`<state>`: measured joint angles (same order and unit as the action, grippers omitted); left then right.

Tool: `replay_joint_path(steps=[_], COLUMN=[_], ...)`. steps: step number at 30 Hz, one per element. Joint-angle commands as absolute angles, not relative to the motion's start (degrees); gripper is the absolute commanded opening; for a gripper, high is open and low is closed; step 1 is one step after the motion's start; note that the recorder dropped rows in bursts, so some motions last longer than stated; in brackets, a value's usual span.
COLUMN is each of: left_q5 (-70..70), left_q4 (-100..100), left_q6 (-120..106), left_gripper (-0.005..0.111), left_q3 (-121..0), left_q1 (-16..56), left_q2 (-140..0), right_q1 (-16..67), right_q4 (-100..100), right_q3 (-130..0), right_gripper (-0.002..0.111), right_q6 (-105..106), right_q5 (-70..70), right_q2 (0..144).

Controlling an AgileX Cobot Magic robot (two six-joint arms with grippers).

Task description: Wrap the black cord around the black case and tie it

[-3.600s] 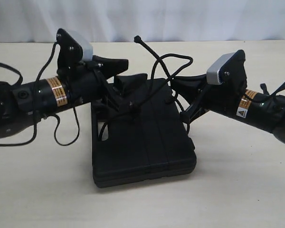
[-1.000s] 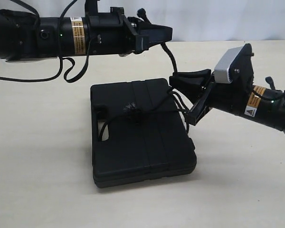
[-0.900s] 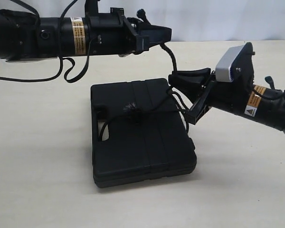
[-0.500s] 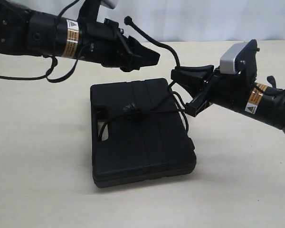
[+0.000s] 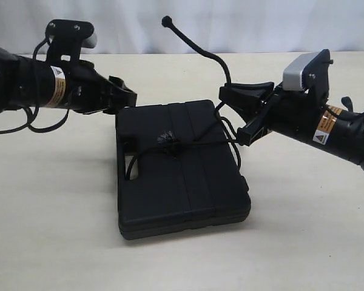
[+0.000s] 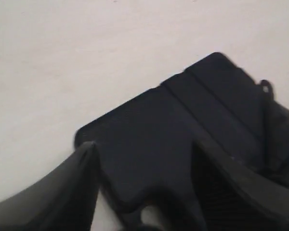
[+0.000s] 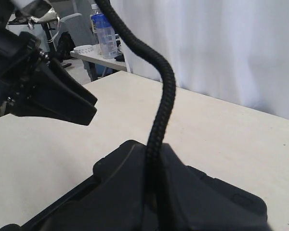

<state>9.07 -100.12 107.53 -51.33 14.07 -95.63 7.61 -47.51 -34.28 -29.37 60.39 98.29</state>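
The black case (image 5: 182, 182) lies flat in the middle of the counter (image 5: 60, 230). The black cord (image 5: 197, 143) crosses its lid, then rises off the right edge through the right fingers (image 5: 246, 92), which pinch it tight. The left fingers (image 5: 122, 97), spread wide and empty, sit near the case's far left corner.

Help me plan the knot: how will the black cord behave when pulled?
Probably fairly stiff: the black cord arcs upward unsupported from the right gripper. Likely still bendable, since it wraps over the black case.
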Motion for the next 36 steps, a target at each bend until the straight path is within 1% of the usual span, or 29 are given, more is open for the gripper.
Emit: replay_joint_path(steps=[1,3,5,6,7,8,9,10,11,12,13,14,15,17,20,23,34,35,36], left_q5=[-1.78,-9.36,-19.47,-27.59,-32.39,-38.98,-41.34,-42.53,-43.21,-43.51,-45.19,-46.15,-46.40,-46.15,-45.58,-44.11,-34.91,-34.42,-33.55], left_q4=[-99.95,-99.95,-98.32,-90.55,-84.22,-70.82,-58.11,-33.37,-16.43,-6.14,10.04,16.01,19.11,17.81,17.39,18.22,19.22,19.22,18.84], left_q6=[106.42,103.09,95.19,84.94,76.83,62.03,49.86,30.41,15.66,6.49,-5.85,-10.32,-11.86,-11.17,-8.40,-6.48,-4.22,-4.22,-4.22], left_gripper=[0.054,0.054,0.054,0.053,0.052,0.045,0.038,0.027,0.022,0.021,0.023,0.026,0.032,0.042,0.050,0.054,0.053,0.051,0.045], left_q3=[-51.06,-52.66,-54.77,-56.51,-58.00,-61.24,-63.94,-67.20,-68.58,-68.72,-68.61,-68.61,-68.61,-68.61,-68.61,-68.61,-68.61,-68.61,-68.61], left_q1=[13.98,13.98,13.98,13.98,13.98,13.47,12.45,10.78,9.72,9.41,9.53,10.21,11.46,13.85,15.17,15.40,15.40,15.40,15.40], left_q2=[-95.37,-95.22,-95.12,-95.36,-95.69,-96.50,-97.37,-98.22,-98.88,-99.27,-100.35,-101.41,-102.76,-105.62,-108.11,-110.71,-118.36,-118.47,-118.47], right_q1=[7.43,7.43,7.43,7.43,7.43,7.43,7.43,7.43,7.43,7.43,7.43,7.43,7.43,7.43,7.43,7.43,7.43,7.43,7.43], right_q4=[-47.19,-47.30,-47.30,-47.30,-47.30,-47.19,-47.19,-47.19,-47.19,-47.29,-47.42,-47.42,-47.42,-47.55,-47.55,-47.55,-47.55,-47.55,-47.55], right_q3=[-34.57,-34.57,-34.57,-34.57,-34.57,-34.57,-34.57,-34.57,-34.57,-34.57,-34.57,-34.57,-34.57,-34.57,-34.57,-34.57,-34.57,-34.57,-34.57], right_gripper=[0.004,0.004,0.004,0.004,0.004,0.004,0.004,0.004,0.004,0.004,0.004,0.004,0.004,0.004,0.004,0.004,0.004,0.004,0.004], right_q6=[-29.80,-29.80,-29.80,-29.80,-29.80,-29.80,-29.80,-29.80,-29.80,-29.80,-29.80,-29.80,-29.80,-30.03,-30.40,-30.40,-30.40,-30.40,-30.40], right_q5=[60.97,60.97,60.97,60.97,60.97,60.97,60.97,60.97,60.97,60.97,60.97,60.97,60.85,60.84,60.84,60.84,60.84,60.84,60.84], right_q2=[98.44,98.44,98.44,98.44,98.44,98.44,98.44,98.44,98.44,98.44,98.44,98.44,98.44,98.44,98.44,98.44,98.44,98.44,98.44])
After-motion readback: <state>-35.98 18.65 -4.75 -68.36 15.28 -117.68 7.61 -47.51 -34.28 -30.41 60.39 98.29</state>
